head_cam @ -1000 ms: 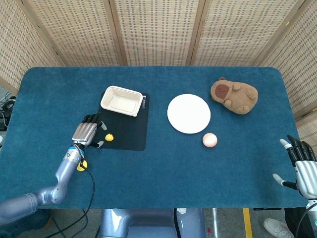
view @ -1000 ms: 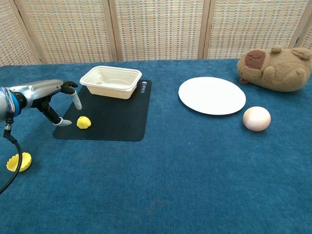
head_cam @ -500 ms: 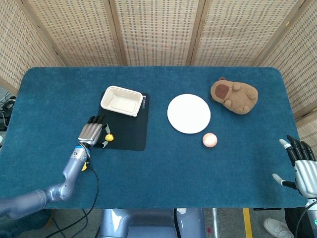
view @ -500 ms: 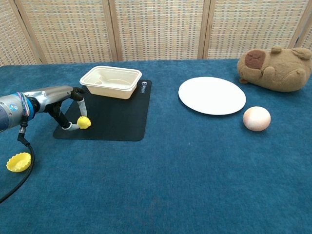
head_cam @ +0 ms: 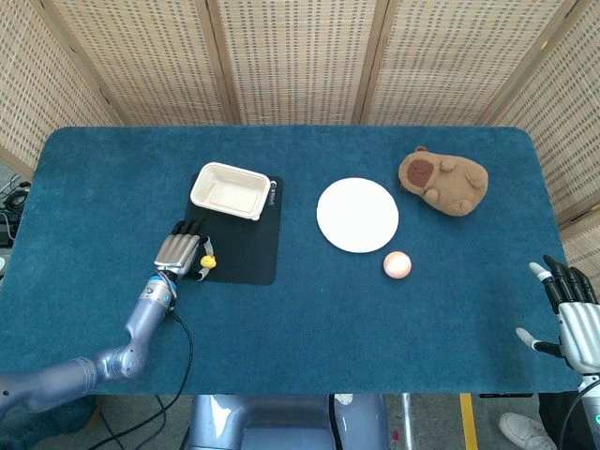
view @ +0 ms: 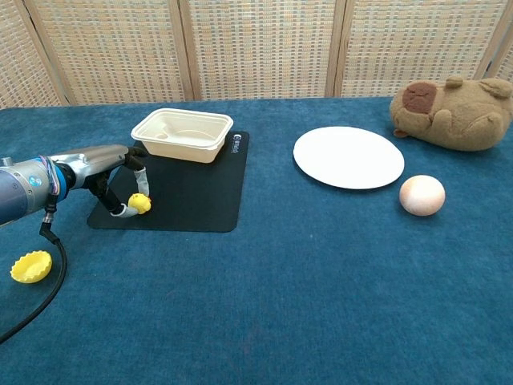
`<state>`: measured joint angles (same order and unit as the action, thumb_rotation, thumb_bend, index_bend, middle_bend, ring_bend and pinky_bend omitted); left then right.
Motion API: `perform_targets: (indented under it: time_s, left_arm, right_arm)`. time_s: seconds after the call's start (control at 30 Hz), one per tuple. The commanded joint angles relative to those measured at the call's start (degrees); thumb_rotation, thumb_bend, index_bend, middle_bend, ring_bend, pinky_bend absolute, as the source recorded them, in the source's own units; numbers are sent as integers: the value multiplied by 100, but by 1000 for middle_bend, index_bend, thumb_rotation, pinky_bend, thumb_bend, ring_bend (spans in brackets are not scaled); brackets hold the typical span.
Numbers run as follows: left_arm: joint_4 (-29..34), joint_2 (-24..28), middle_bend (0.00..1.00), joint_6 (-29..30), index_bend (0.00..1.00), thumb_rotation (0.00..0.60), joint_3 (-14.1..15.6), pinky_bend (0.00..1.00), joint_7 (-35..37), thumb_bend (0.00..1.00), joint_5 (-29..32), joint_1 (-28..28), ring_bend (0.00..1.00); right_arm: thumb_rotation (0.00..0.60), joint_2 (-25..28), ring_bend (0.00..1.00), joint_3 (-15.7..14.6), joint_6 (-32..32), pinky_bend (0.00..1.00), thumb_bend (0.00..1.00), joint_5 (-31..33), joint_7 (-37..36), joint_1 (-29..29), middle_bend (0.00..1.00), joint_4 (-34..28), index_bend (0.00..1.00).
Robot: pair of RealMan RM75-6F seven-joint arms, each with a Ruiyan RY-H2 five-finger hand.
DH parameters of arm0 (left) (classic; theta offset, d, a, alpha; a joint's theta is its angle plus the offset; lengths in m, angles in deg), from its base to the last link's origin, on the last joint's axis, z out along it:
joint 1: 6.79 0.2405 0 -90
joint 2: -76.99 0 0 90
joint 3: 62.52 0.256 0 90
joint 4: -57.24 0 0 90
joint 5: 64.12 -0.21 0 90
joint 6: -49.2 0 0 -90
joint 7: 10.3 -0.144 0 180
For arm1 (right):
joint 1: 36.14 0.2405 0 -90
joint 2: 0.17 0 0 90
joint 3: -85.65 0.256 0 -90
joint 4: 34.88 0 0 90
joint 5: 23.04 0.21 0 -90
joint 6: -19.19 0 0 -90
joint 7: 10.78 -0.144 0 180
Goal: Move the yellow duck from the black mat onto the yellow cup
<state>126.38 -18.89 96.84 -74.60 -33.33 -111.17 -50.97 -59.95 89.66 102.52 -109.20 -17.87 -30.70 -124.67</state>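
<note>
The small yellow duck [view: 139,203] sits near the front left corner of the black mat [view: 192,196]. My left hand [view: 112,164] reaches over that corner, with a finger on top of the duck and the thumb [view: 122,212] at its left side, pinching it. From the head view the duck [head_cam: 207,262] shows just right of the left hand [head_cam: 181,253]. The yellow cup [view: 30,265] stands on the blue cloth, to the front left of the mat and apart from it. My right hand [head_cam: 573,314] hangs past the table's front right corner, fingers spread and holding nothing.
A white tray [view: 182,134] stands on the mat's far end. Right of the mat are a white plate [view: 348,156], a peach-coloured ball [view: 422,195] and a brown plush animal [view: 449,113]. Woven screens stand behind the table.
The left hand has slid right over the mat's corner and its finger and thumb have closed in on the duck. The duck has barely shifted. The right hand stays put.
</note>
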Motion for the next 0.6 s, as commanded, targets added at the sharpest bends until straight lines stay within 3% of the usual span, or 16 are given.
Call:
perform_targets:
  time_s: [0.03, 0.27, 0.43, 0.6]
  left_arm:
    - [3, 4, 0, 13, 546, 600, 1, 0, 2, 317, 15, -6, 0]
    - [163, 170, 0, 115, 563, 600, -41, 0, 205, 329, -87, 63, 0]
    - [569, 584, 0, 282, 568, 600, -62, 0, 454, 328, -338, 215, 0]
    - [1198, 1166, 0, 513, 567, 600, 171, 0, 616, 340, -779, 511, 0]
  right_arm:
    - [600, -1, 0, 0, 2, 0, 0, 1, 0, -1, 0, 3, 91]
    - [600, -4, 0, -5, 4, 0, 0, -8, -2, 0, 0, 3, 90]
    - [600, -3, 0, -17, -10, 0, 0, -14, 2, 2, 0, -2, 90]
    - [600, 2, 0, -33, 20, 0, 0, -57, 25, -7, 0, -40, 90]
